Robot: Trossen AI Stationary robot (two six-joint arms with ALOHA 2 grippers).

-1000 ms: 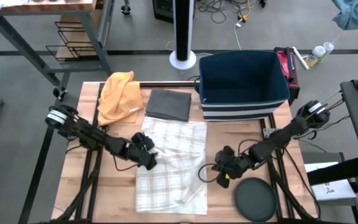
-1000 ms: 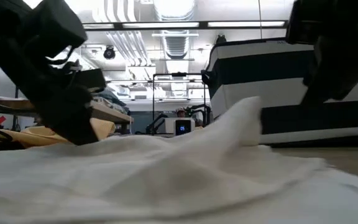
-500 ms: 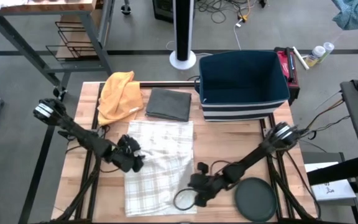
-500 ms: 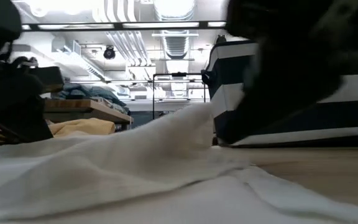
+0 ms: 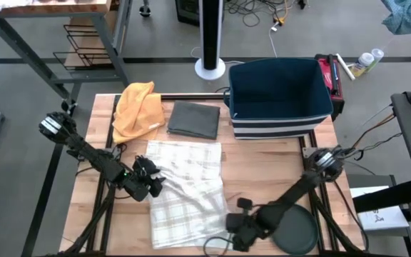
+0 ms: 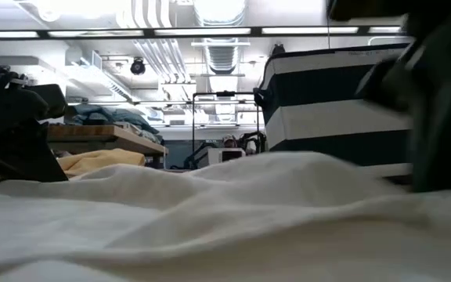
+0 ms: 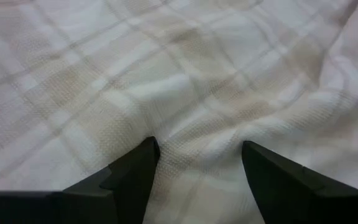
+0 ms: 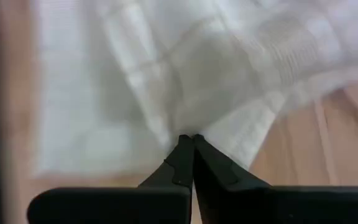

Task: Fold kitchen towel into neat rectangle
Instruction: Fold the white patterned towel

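Comparing with half a second ago, the right gripper [image 5: 232, 233] has slid toward the table's near edge and now sits at the near right corner of the plaid kitchen towel [image 5: 185, 187], while the left gripper [image 5: 150, 183] has barely shifted along the towel's left edge. The towel has bunched: its near part is narrower and more rumpled, with a raised ridge across the middle.

From the right wrist camera the right gripper [image 8: 190, 144] has its fingers pressed together, pinching a fold of the towel [image 8: 185, 81] at its corner over the wooden table [image 8: 328, 155]. The left gripper [image 7: 197, 152] is spread partly open, its two tips resting on the checked cloth [image 7: 185, 81] with a wrinkle lying between them, nothing gripped.

Beyond the towel lie a folded grey cloth [image 5: 193, 119], an orange cloth [image 5: 137, 110] and a navy striped bin [image 5: 279, 98]; a dark round disc [image 5: 296, 230] sits beside the right arm.
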